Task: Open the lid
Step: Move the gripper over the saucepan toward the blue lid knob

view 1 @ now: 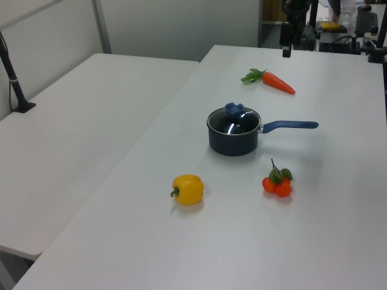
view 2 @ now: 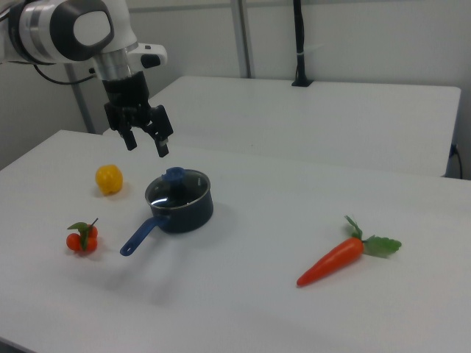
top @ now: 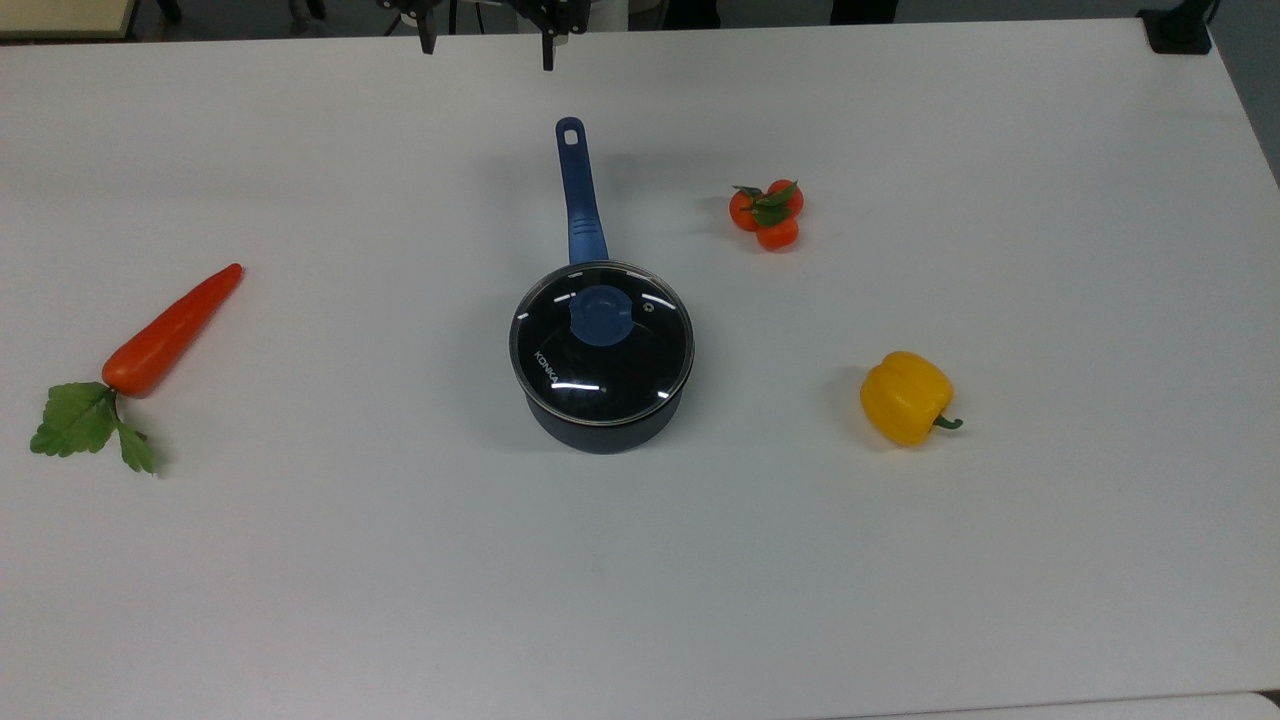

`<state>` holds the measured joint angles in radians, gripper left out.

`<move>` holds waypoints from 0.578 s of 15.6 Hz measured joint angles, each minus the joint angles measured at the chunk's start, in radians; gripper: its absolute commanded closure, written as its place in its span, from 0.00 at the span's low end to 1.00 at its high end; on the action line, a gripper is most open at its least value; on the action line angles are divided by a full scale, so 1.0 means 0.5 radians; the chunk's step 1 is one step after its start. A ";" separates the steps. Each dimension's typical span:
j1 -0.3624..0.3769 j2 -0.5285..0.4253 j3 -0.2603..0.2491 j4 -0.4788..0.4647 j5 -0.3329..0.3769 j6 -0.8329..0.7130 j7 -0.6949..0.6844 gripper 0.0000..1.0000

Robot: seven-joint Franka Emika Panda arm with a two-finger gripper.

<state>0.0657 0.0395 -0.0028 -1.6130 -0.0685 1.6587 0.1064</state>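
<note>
Lid [top: 601,345] sits closed on the pan [top: 600,420], mid table [top: 300,600]. Gripper [view 2: 147,143] hangs up in the air, well apart from the pan, fingers spread, holding nothing. In the top view carrot [top: 170,332] is left of the pan, pepper [top: 905,397] right, tomatoes [top: 767,213] upper right.

carrot [top: 170,330] top view's left | tomatoes [top: 767,214] | yellow pepper [top: 905,397] right | white table [top: 640,580]

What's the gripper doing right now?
Gripper: open, holding nothing, up in the air away from the lid.
</note>
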 measured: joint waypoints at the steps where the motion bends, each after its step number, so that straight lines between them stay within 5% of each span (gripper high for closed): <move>1: 0.000 0.000 0.000 0.000 0.000 0.000 0.000 0.00; 9: 0.012 0.043 0.013 -0.018 0.014 0.183 -0.003 0.00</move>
<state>0.0716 0.0611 0.0036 -1.6218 -0.0617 1.7501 0.1051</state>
